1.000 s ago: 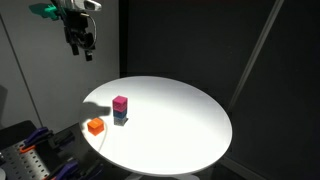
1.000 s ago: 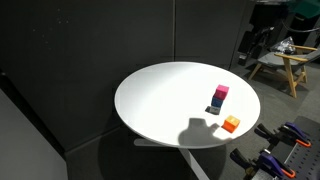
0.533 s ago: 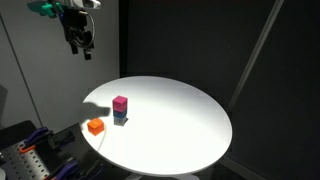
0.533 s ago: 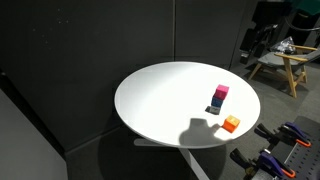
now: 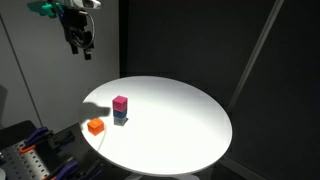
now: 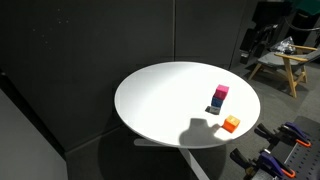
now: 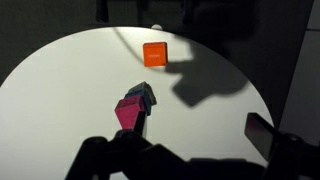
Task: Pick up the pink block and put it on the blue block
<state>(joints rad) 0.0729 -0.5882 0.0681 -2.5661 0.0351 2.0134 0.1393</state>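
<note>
Almost nothing has moved in the last second: the gripper (image 5: 80, 48) has only crept a touch higher, and the cubes lie as before. It hangs well above the round, smooth white table (image 5: 185, 125), at 11 o'clock from the stack, its dark fingers spread and empty. The matte pink block (image 5: 120, 103) sits squarely on the blue block (image 5: 120, 117). An orange cube (image 5: 95, 126) rests near them at 8 o'clock.

Site type: lab/workshop, robot test bay. Evidence noted: round white table (image 6: 150, 105) stood before black backdrop panels (image 6: 80, 50), 9–12 o'clock; wooden-framed armchair (image 6: 284, 62) at 2 o'clock; clamps & hand tools (image 6: 285, 140) at 4 o'clock. Room was dim, spot-lit tabletop.
</note>
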